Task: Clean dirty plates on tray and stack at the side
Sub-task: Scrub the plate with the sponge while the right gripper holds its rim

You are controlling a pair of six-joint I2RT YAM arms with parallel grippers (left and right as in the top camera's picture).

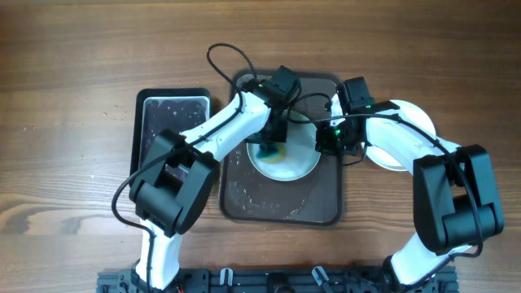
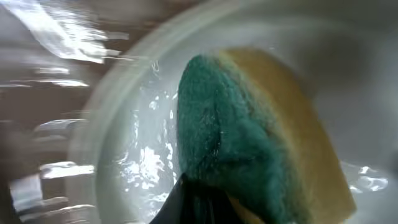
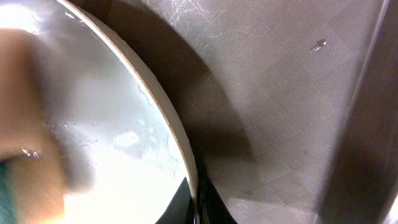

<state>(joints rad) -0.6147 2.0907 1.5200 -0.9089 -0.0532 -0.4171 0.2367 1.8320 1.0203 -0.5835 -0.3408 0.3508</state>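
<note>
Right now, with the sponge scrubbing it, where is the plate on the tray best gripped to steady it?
Its thin raised rim on the right edge, coming in from the right with one finger inside and one outside. The plate lies flat on the tray, and the sponge in the left gripper covers its centre-left; the right gripper pinches the right rim.

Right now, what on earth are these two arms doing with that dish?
The left gripper holds a green-and-yellow sponge pressed onto a wet white plate lying in the brown tray. The right gripper pinches that plate's right rim, seemingly to steady it for scrubbing. A second plate sits on the table just right of the tray.
</note>
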